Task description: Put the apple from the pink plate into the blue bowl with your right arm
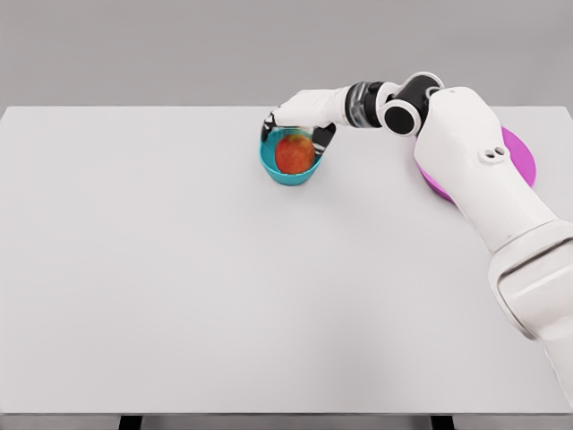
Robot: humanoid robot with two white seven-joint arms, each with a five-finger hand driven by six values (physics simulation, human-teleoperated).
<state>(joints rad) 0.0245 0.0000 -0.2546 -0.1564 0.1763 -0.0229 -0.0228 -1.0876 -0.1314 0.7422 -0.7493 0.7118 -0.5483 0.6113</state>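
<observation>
**Apple's sitting in the blue bowl, hand right over it**

Quick count first: one apple [295, 154], one blue bowl [291, 166], one pink plate [521, 154], one arm in shot. I can't make out any writing, logos or labels on any of it, all plain surfaces.

Using the bowl as the reference point. It sits on the white bench [224, 287], toward the far side and a bit right of the middle. The apple, reddish-orange, is inside the bowl, and most of it shows above the near rim.

The right hand [300, 121] is just behind and over the bowl, white back of the hand on top, dark fingers [322, 136] hanging down around the apple on the far side of the rim. The fingers look curved loosely around the fruit, but from this angle I honestly can't tell if they're pinching it or just touching it or already off it.

The pink plate is well to the right of the bowl, near the bench's far right corner, and mostly hidden behind the white forearm, which runs from the lower right edge up and across to the bowl. Only the plate's magenta rim peeks out on both sides of the arm.
</observation>
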